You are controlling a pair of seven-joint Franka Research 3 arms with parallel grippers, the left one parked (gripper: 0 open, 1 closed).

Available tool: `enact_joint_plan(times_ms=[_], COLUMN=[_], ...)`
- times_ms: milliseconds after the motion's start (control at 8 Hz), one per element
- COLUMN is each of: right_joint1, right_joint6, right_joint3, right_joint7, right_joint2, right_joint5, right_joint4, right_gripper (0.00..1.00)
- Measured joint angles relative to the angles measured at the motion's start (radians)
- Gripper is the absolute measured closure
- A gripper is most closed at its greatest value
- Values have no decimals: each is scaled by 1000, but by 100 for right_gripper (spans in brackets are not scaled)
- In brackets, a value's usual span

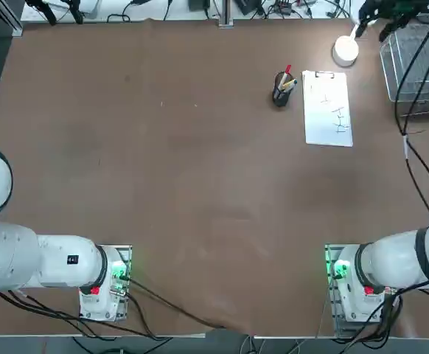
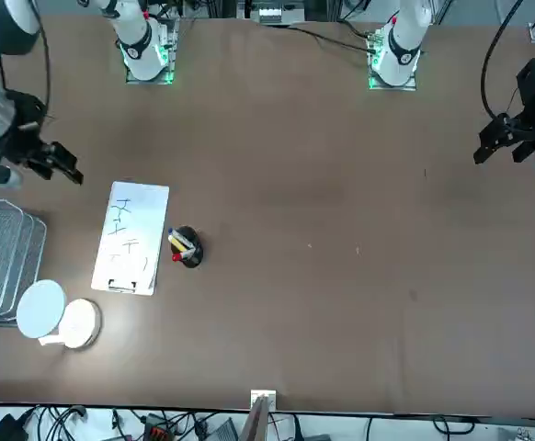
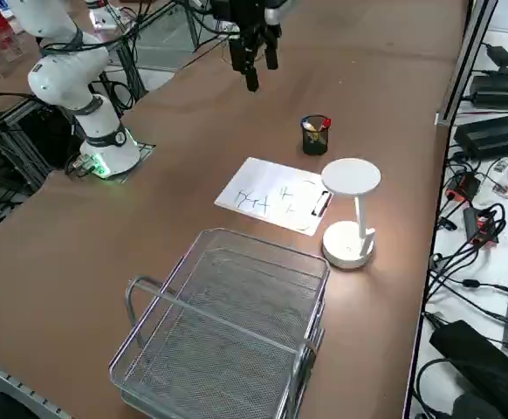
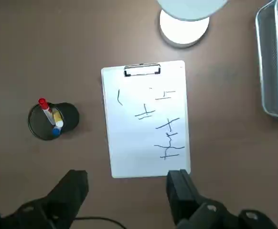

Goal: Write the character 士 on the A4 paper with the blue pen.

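Observation:
The A4 paper (image 4: 146,119) lies on a clipboard on the brown table, its metal clip (image 4: 142,70) at one short edge and a few thin pen marks on it. It also shows in the other views (image 1: 327,108) (image 2: 131,237) (image 3: 276,196). Beside it stands a black cup (image 4: 50,121) (image 1: 282,90) holding a red pen, a yellow pen and the blue pen (image 4: 56,131), of which only the tip shows. My right gripper (image 4: 129,191) (image 3: 254,65) (image 2: 58,163) hangs high above the paper, open and holding nothing.
A white desk lamp (image 3: 350,183) (image 1: 345,48) stands just beyond the paper's clip end. A wire basket (image 3: 228,323) (image 2: 1,257) sits at the table's right edge next to the lamp. Cables hang near the basket.

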State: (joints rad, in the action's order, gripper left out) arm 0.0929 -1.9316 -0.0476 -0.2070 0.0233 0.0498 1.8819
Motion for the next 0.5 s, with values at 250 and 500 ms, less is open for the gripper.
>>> enact_joint_plan(times_ms=[250, 500], right_joint1=[0, 0], right_joint6=[-141, -246], right_joint3=[39, 67], right_joint7=[-47, -61], right_joint2=[-19, -56], right_joint5=[0, 43], right_joint4=[84, 130], right_gripper=[0, 0])
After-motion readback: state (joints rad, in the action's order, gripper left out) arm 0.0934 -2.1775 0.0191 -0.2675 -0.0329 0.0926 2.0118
